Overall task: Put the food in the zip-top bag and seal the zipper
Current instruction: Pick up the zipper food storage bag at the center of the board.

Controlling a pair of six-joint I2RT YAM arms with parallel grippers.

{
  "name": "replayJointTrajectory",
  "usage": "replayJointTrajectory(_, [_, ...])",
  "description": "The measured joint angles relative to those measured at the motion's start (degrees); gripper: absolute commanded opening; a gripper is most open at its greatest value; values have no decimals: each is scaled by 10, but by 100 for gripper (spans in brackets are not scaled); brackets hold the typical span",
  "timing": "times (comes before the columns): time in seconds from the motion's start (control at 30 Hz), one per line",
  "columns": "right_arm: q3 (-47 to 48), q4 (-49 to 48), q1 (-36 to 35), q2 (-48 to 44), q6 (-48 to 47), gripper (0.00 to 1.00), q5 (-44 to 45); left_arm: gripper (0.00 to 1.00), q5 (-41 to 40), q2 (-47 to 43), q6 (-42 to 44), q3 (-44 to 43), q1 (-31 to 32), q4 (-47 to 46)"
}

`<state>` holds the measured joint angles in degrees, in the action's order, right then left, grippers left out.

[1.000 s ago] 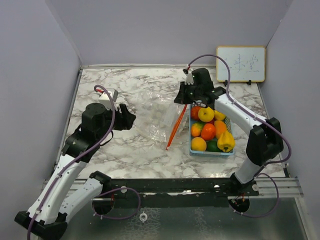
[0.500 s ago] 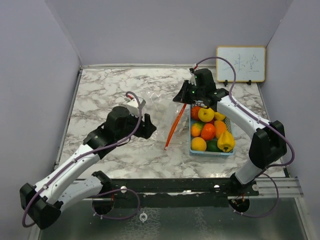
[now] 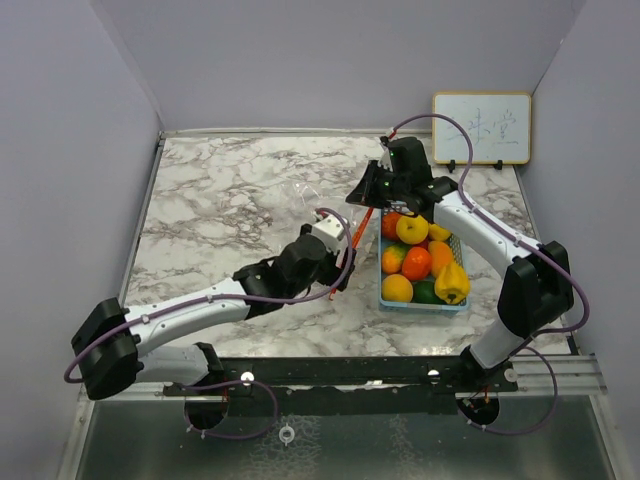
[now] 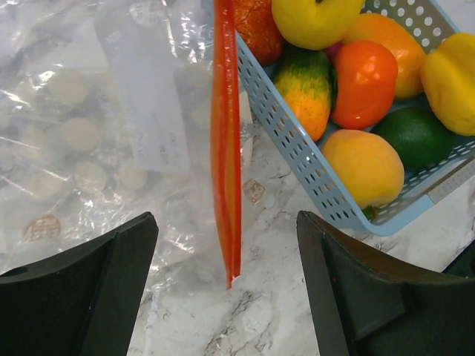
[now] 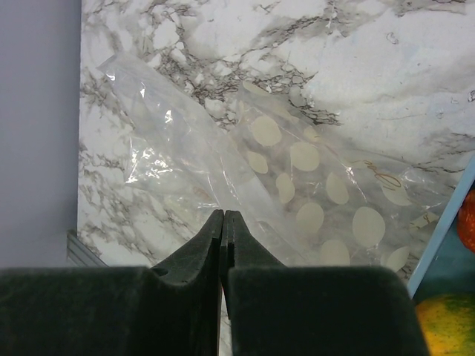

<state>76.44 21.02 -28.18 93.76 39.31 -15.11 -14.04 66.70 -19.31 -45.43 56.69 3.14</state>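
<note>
From where I stand, the food [image 3: 415, 262] sits piled in a blue basket [image 4: 289, 148] at about 3 o'clock on the marble worktop [image 3: 220, 190]. None of it is in the bag [image 4: 111, 133]. The bag is clear plastic with pale dots and lies crumpled just beside the basket, toward 9 o'clock from it. Its orange zipper [image 4: 225, 148] stands up on a slant, the high end toward 1 o'clock and the low end toward 7 o'clock, running close along the basket's side. The right fingers [image 3: 375, 197] are pressed tight together at the high end, pinching the bag's film there. The left arm reaches low across the worktop from 8 o'clock, and the left fingers [image 4: 89, 297] are spread wide, one on each side of the zipper's low tip, with nothing gripped and clear space on both sides. A small whiteboard [image 3: 482, 128] leans against the back wall at about 1 o'clock.
</note>
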Motion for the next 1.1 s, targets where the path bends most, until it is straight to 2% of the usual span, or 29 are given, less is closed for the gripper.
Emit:
replayJointTrajectory(0.23, [4, 5, 0, 0, 0, 2, 0, 79, -72, 87, 6, 0, 56, -53])
replayJointTrajectory(0.5, [5, 17, 0, -15, 1, 2, 0, 79, -129, 140, 14, 0, 57, -90])
replayJointTrajectory(0.77, [5, 23, 0, -47, 0, 2, -3, 71, -150, 202, 23, -11, 56, -123])
replayJointTrajectory(0.8, [5, 24, 0, -50, 0, 2, -2, 71, -150, 207, 24, -12, 56, -126])
replayJointTrajectory(0.87, [5, 29, 0, -56, 0, 2, 0, 78, -149, 219, 25, -12, 56, -133])
replayJointTrajectory(0.97, [5, 41, 0, -63, -1, 2, 12, 78, -149, 233, 25, -12, 56, -142])
replayJointTrajectory(1.0, [6, 44, 0, -65, -1, 2, 15, 73, -149, 238, 25, -12, 56, -144])
replayJointTrajectory(1.1, [5, 53, 0, -68, -2, 2, 22, 42, -148, 251, 25, -12, 56, -150])
